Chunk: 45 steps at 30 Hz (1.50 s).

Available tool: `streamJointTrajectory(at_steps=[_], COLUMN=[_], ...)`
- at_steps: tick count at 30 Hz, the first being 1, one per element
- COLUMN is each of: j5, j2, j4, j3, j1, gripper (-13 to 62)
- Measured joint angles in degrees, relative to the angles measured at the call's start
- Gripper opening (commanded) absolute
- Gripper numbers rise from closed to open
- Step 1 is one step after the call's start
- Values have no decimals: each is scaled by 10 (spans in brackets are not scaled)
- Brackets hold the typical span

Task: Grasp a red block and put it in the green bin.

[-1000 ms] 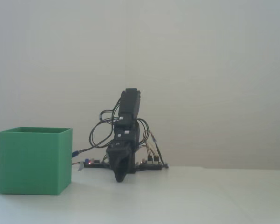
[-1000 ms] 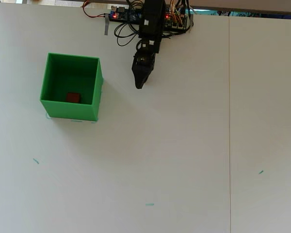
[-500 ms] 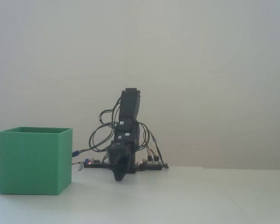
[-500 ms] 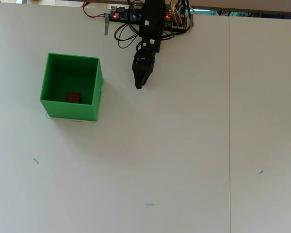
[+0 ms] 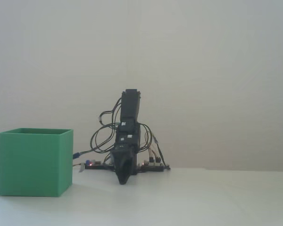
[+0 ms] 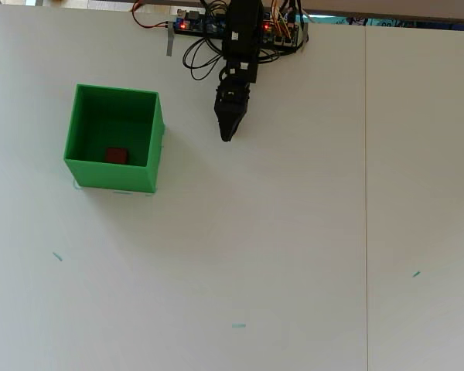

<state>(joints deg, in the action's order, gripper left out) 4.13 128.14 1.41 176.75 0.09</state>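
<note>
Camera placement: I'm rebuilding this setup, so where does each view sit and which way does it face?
Fixed view: low at table height, facing the wall; shows the green bin from the side and the arm folded, gripper pointing down.
Overhead view: above, looking straight down; shows the red block inside the bin, the gripper beside it.
Shared: bin, arm, white table.
</note>
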Motion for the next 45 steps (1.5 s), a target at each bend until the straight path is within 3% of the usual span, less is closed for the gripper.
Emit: streamJointTrajectory(at_steps=[45], j5=[-46], j2=[0], j4=[-1], j3=[0], j1=[4], gripper=[335])
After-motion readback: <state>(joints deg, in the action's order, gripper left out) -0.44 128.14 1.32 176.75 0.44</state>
